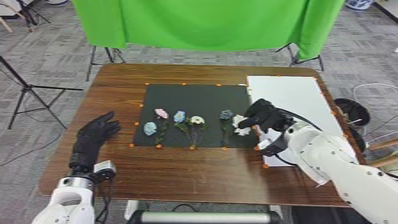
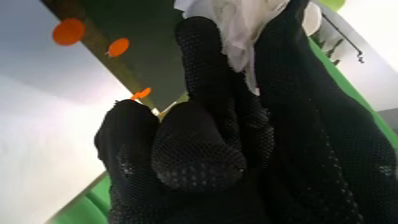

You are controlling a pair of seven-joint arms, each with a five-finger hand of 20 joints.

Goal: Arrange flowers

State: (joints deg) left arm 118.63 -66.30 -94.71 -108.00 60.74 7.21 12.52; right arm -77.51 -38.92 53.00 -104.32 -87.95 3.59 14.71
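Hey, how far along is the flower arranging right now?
It looks well along. A light blue flower, pink flower, blue flower, cream flower and grey-blue flower already lie on the dark mat. The right hand holds a white flower. Probably left: setting that down, perhaps evening the heads.

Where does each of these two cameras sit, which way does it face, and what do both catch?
Head view: on the robot's head, facing forward and down over the brown wooden table; both white arms, the black-gloved left hand and right hand show.
Right wrist view: on the right arm's wrist, looking along the right hand's black-gloved fingers to a white flower.
Shared: the right hand, white flower, dark mat and green cloth.
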